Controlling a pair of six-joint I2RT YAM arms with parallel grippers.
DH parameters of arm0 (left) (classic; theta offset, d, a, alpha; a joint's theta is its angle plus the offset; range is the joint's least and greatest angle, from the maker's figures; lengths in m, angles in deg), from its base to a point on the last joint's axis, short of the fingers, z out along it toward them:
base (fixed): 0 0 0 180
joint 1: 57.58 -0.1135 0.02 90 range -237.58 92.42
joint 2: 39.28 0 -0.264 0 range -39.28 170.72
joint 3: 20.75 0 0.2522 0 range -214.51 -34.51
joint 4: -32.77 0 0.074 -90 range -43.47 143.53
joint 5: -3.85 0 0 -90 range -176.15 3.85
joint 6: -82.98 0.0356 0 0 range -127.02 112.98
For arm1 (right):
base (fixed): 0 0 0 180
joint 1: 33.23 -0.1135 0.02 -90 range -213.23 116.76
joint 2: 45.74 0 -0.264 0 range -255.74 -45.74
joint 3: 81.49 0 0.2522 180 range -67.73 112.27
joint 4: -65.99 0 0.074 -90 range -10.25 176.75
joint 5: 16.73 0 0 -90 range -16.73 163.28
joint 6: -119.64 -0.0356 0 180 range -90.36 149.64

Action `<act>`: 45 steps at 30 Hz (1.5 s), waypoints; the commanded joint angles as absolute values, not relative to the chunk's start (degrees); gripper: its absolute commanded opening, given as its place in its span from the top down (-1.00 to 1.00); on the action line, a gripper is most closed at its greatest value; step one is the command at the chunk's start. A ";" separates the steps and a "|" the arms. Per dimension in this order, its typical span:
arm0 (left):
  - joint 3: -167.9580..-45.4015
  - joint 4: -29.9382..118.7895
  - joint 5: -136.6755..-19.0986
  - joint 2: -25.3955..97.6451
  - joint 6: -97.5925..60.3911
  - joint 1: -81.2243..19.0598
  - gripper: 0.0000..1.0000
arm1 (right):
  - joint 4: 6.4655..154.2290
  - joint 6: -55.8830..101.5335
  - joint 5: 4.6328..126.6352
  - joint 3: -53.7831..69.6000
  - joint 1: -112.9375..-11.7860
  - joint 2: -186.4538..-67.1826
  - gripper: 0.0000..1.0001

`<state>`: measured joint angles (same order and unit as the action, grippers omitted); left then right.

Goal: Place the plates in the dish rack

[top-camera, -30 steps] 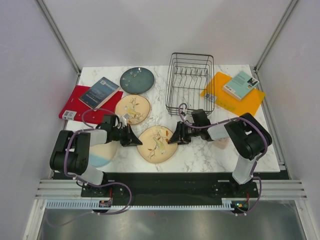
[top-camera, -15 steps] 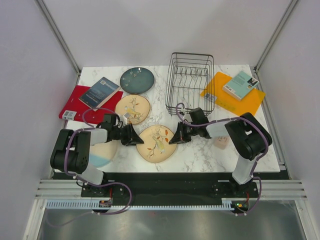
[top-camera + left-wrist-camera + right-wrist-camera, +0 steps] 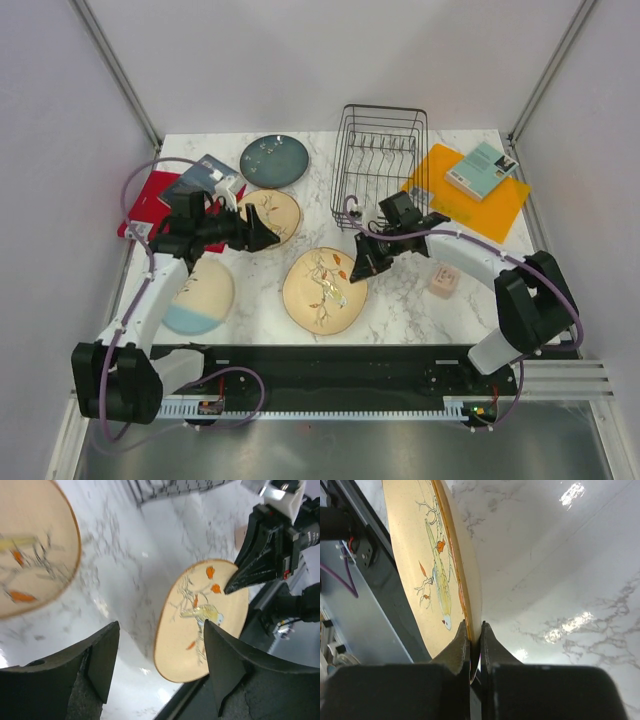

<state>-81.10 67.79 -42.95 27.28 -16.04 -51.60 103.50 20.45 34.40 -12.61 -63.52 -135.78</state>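
Observation:
My right gripper (image 3: 362,265) is shut on the right rim of a cream bird-and-branch plate (image 3: 323,290), which is tilted up off the marble. The right wrist view shows the jaws (image 3: 474,627) pinching that plate's rim (image 3: 430,555). My left gripper (image 3: 265,232) stands open and empty over the second bird plate (image 3: 268,215). Its wrist view shows its fingers (image 3: 160,630) wide apart, the held plate (image 3: 200,625) beyond them. A dark teal plate (image 3: 274,159) lies at the back. The cream and pale blue plate (image 3: 200,297) lies front left. The black wire dish rack (image 3: 380,165) stands at back centre.
A red book (image 3: 145,210) with a blue book (image 3: 200,180) on it lies at the left. An orange board (image 3: 470,200) carrying a teal book (image 3: 482,168) lies right of the rack. A small pinkish block (image 3: 443,281) sits near the right arm.
My left gripper opened, let go of the bird plate and drew back up and left. My right gripper shut on the plate's right rim and raised it.

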 commanded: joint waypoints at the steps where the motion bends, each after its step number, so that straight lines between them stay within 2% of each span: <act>1: -87.15 69.65 -47.90 26.63 -8.25 -52.13 -0.51 | 113.57 28.41 29.77 0.90 -61.45 -130.73 1.00; 7: -89.36 62.73 -55.56 28.22 -10.10 -53.98 -0.52 | 111.85 21.65 33.19 17.51 -52.15 -133.88 1.00; 12: -88.30 59.36 -54.34 29.80 -13.96 -54.07 -0.50 | 108.76 18.04 42.85 29.71 -44.32 -139.85 1.00; 16: -85.41 56.21 -53.63 29.45 -18.87 -54.07 -0.50 | 103.77 16.29 56.37 35.01 -43.34 -141.89 1.00; 19: -83.21 54.27 -53.80 28.57 -20.90 -53.89 -0.50 | 102.43 12.95 76.92 37.91 -44.66 -142.85 1.00; 20: -82.33 53.65 -53.89 28.40 -21.43 -53.89 -0.50 | 102.25 12.51 87.49 38.61 -45.79 -143.47 1.00; 27: -79.78 53.21 -53.54 27.16 -22.66 -53.63 -0.50 | 99.35 14.43 105.68 42.75 -46.51 -146.54 1.00; 34: -77.93 52.16 -53.36 26.90 -24.16 -53.54 -0.50 | 99.70 18.12 112.38 43.02 -47.21 -149.88 1.00; 45: -76.26 51.80 -53.98 26.99 -23.98 -53.54 -0.50 | 99.97 20.59 113.26 46.97 -47.56 -157.44 1.00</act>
